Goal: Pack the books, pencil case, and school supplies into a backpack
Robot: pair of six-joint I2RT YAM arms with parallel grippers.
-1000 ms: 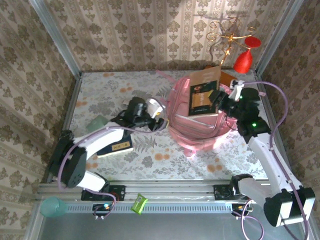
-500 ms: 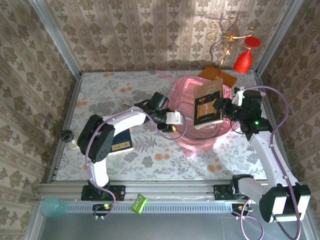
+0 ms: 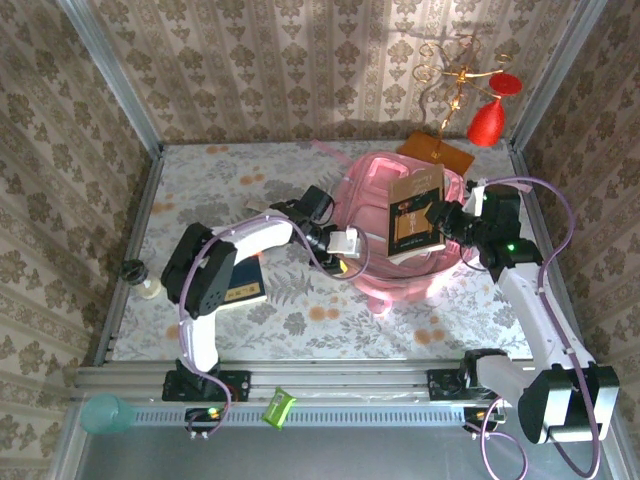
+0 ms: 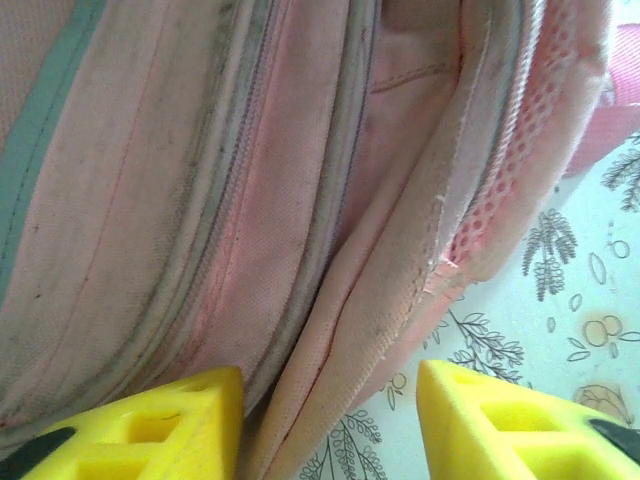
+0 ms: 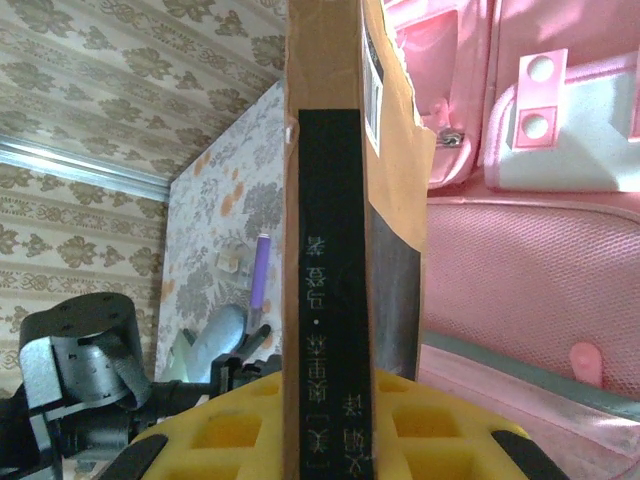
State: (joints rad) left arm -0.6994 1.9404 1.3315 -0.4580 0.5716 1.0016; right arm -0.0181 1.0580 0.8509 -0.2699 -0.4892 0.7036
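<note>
Gripping brown book (image 3: 414, 208), right end effector (image 3: 441, 220), above pink backpack (image 3: 398, 274)

Pink backpack (image 4: 250, 200) across the upper and left of the frame, with dirty seams and zip lines slanting from upper right to lower left. Grey-green stripe (image 4: 40, 130) at upper left, mesh edging (image 4: 545, 130) at upper right. Along the bottom edge, left gripper (image 4: 330, 412) with yellow fingers (image 4: 150, 425) spread apart, a loose fold of the fabric hanging between them. Floral table (image 4: 580, 330) at lower right.
</note>
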